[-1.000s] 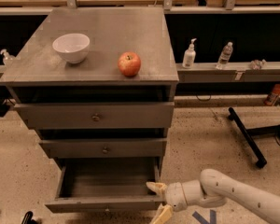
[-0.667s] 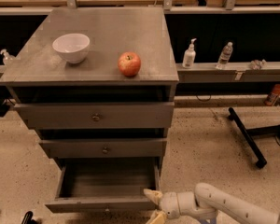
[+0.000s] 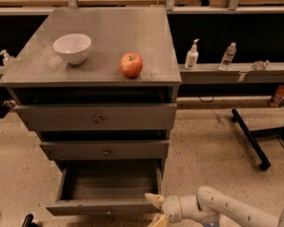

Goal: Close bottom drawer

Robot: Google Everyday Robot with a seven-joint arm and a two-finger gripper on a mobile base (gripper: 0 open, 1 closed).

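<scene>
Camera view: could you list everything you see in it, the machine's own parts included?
cabinet: one, grey, centre
bowl: one, white, cabinet top, left
apple: one, red, cabinet top, right of bowl
top drawer: one, grey, under the top
middle drawer: one, grey, below it
bottom drawer: one, grey, pulled open, nothing inside
pump bottle: one, white, ledge at right
water bottle: one, clear, same ledge
arm: one, white, lower right
gripper: one, cream, open, at bottom drawer's right front corner
</scene>
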